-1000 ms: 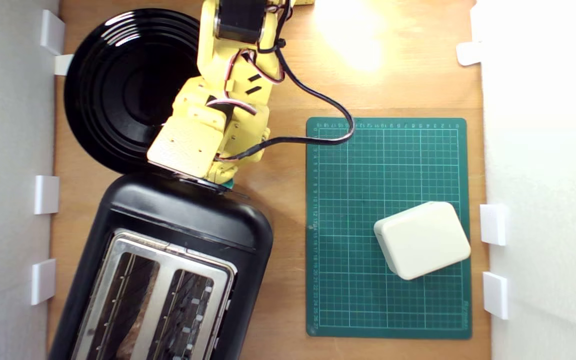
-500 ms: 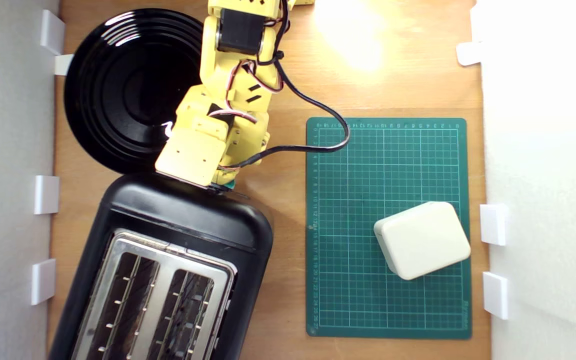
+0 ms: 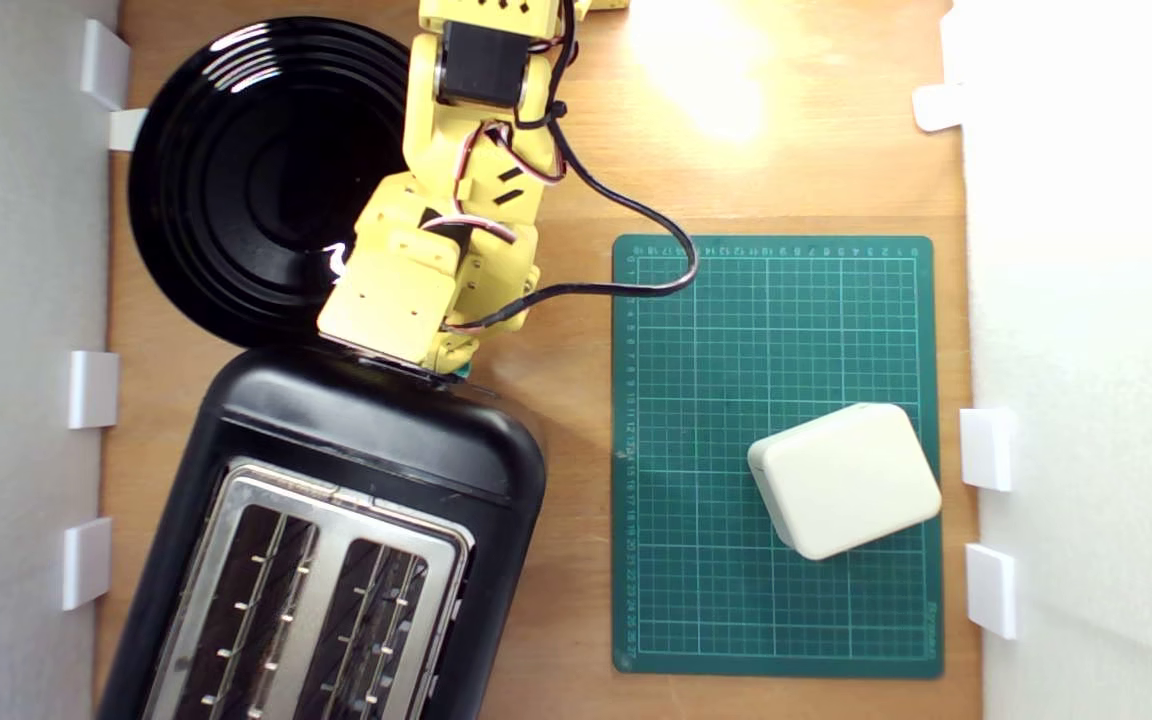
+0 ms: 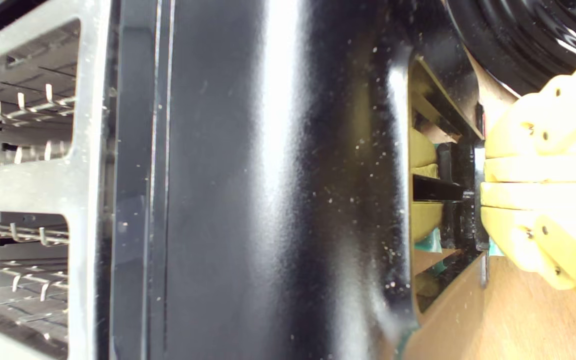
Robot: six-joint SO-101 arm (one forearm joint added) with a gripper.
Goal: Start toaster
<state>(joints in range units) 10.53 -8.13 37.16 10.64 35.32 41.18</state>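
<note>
A black toaster (image 3: 336, 520) sits at the near corner of the wooden desk (image 3: 576, 150), on the exterior view's left. The yellow end effector (image 4: 485, 182) presses its closed fingers against the toaster's end wall at the lever. Beyond lies a black plate (image 3: 236, 180); a cream box (image 3: 844, 480) rests on a green mat (image 3: 776, 330), well apart.
</note>
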